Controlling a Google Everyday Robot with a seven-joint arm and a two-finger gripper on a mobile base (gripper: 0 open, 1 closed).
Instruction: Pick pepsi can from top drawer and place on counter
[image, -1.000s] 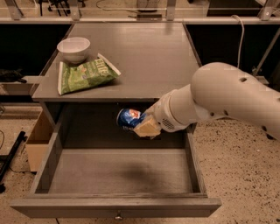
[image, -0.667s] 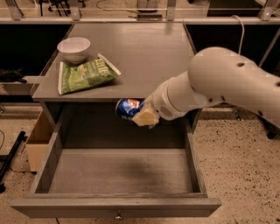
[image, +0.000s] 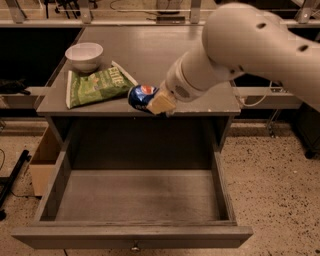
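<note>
The blue pepsi can (image: 140, 96) with its round logo lies sideways in my gripper (image: 156, 103), held a little above the front edge of the counter (image: 150, 50). The gripper's tan fingers (image: 161, 103) are shut on the can's right end. My large white arm comes in from the upper right and hides the counter's right side. The top drawer (image: 135, 235) is pulled fully open below, and its grey floor is bare.
A green chip bag (image: 97, 86) lies on the counter's front left, just left of the can. A white bowl (image: 84, 55) stands behind the bag. A cardboard box (image: 44, 157) sits on the floor left of the cabinet.
The gripper has lifted the pepsi can up out of the drawer space to a little above the counter's front edge. The arm has risen with it.
</note>
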